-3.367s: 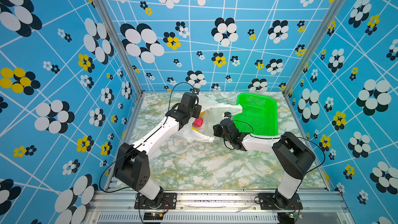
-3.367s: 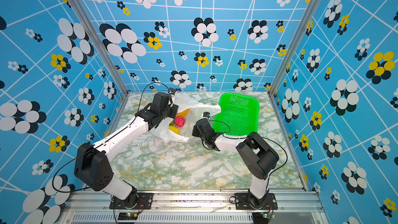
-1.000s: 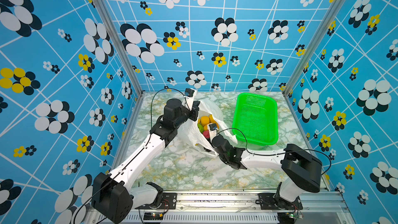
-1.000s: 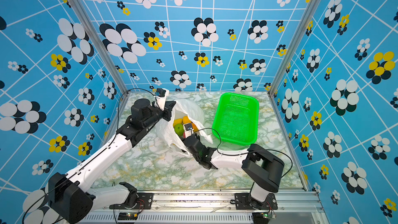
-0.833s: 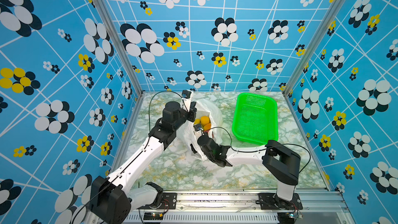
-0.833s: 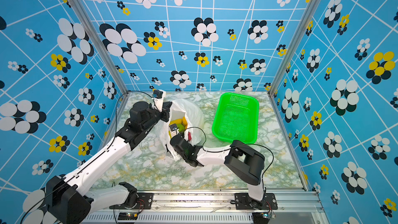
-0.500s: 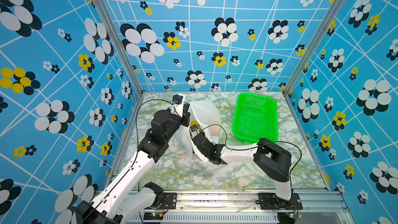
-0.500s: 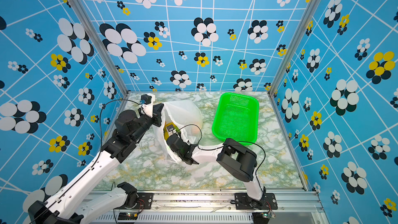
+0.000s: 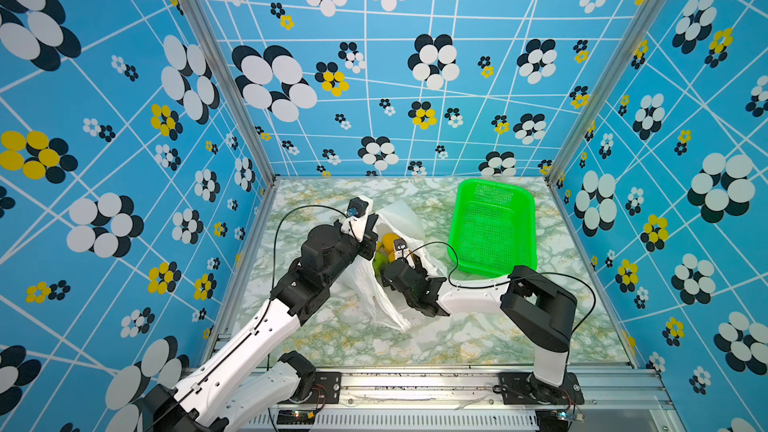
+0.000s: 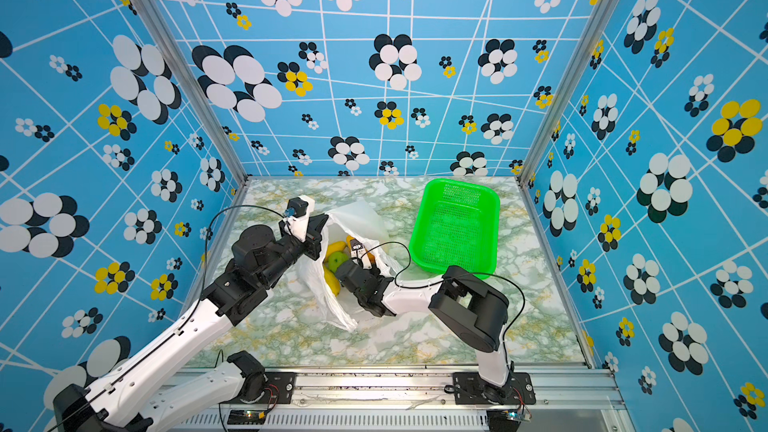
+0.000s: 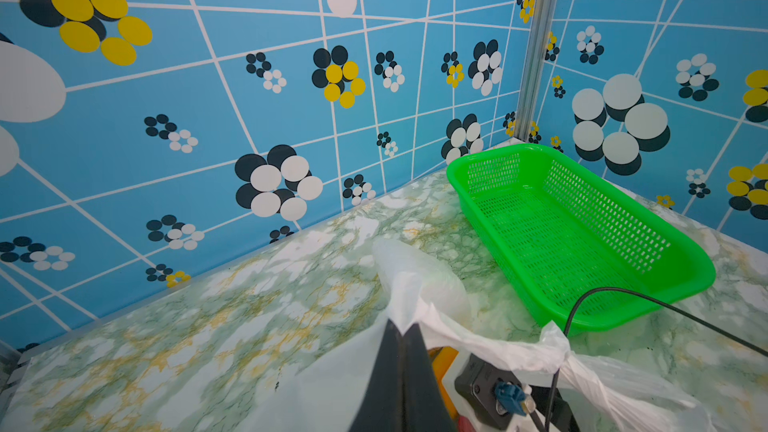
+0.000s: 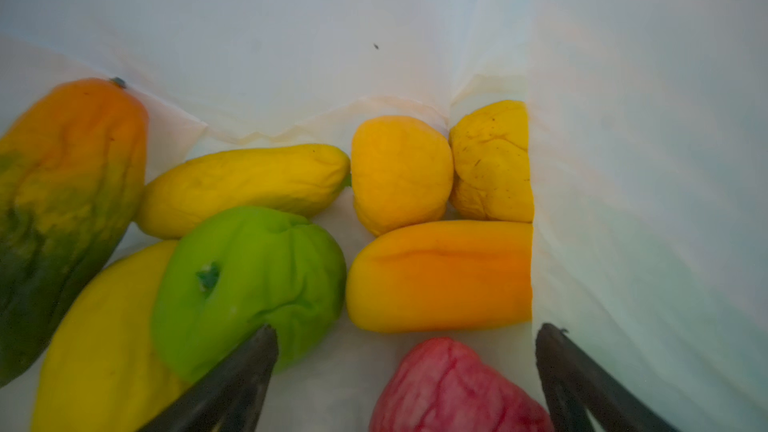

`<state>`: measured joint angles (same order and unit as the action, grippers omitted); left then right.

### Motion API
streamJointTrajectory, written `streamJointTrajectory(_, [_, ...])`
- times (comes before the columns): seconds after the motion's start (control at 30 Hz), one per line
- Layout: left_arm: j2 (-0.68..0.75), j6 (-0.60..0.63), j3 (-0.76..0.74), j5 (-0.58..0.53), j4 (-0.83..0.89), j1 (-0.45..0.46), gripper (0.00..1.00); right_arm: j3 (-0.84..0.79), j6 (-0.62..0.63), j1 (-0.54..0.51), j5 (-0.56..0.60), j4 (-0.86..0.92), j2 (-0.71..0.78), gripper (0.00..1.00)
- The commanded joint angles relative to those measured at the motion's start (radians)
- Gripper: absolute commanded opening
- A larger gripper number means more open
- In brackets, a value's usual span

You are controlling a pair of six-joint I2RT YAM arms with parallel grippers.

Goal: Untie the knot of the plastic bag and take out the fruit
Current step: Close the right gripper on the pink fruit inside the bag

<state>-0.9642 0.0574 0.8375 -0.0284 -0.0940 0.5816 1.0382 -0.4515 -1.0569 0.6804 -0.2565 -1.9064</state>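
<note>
Plastic bag (image 9: 399,218) sits on desk (image 9: 457,338) beside basket (image 9: 494,197), mouth open, fruit (image 12: 249,280) inside. Left end effector (image 11: 402,328) clamped on rim. Right end effector (image 12: 406,327) inside, jaws wide apart. Risk: one jaw hugs the bag wall, so closing may pinch film and drag the bag.

Eight fruits (image 12: 249,284), one bag (image 9: 399,216), one basket (image 9: 490,197)

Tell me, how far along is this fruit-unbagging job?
Untying looks done: the plastic bag gapes open. The left gripper pinches its rim while the open right gripper reaches inside over the fruit. To do: all fruit lies inside, none in the green basket.
</note>
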Motion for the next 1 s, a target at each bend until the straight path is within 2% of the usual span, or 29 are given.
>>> streamJointTrajectory(0.0, [-0.037, 0.022, -0.003, 0.035, -0.038, 0.008, 0.00, -0.024, -0.087, -0.005, 0.036, 0.053, -0.008, 0.99])
streamJointTrajectory(0.23, [-0.077, 0.013, 0.012, 0.024, -0.039, 0.012, 0.00, -0.067, -0.181, -0.014, 0.016, 0.157, 0.040, 0.99])
streamJointTrajectory(0.33, [-0.080, 0.013, -0.008, 0.026, -0.061, 0.012, 0.00, -0.125, -0.177, -0.022, 0.003, 0.129, 0.072, 0.98])
streamJointTrajectory(0.43, [-0.062, 0.011, -0.030, 0.029, -0.082, 0.012, 0.00, -0.179, -0.123, -0.022, -0.010, 0.024, 0.083, 0.90])
streamJointTrajectory(0.57, [-0.049, 0.013, -0.032, 0.041, -0.077, 0.012, 0.00, -0.135, -0.035, -0.025, -0.164, 0.023, 0.075, 0.69])
streamJointTrajectory(0.63, [-0.044, 0.018, -0.042, 0.044, -0.078, 0.012, 0.00, -0.139, 0.003, -0.036, -0.191, -0.004, 0.087, 0.65])
streamJointTrajectory(0.8, [-0.038, 0.030, -0.049, 0.025, -0.079, 0.012, 0.00, -0.165, 0.042, -0.046, -0.171, -0.024, 0.164, 0.56])
streamJointTrajectory(0.9, [-0.041, 0.031, -0.044, 0.028, -0.078, 0.013, 0.00, -0.158, 0.026, -0.046, -0.122, 0.011, 0.182, 0.58])
streamJointTrajectory(0.93, [-0.041, 0.032, -0.045, 0.029, -0.077, 0.012, 0.00, -0.154, 0.019, -0.046, -0.111, 0.021, 0.177, 0.62])
streamJointTrajectory(0.97, [-0.041, 0.032, -0.049, 0.031, -0.079, 0.012, 0.00, -0.148, 0.008, -0.045, -0.100, 0.030, 0.167, 0.71])
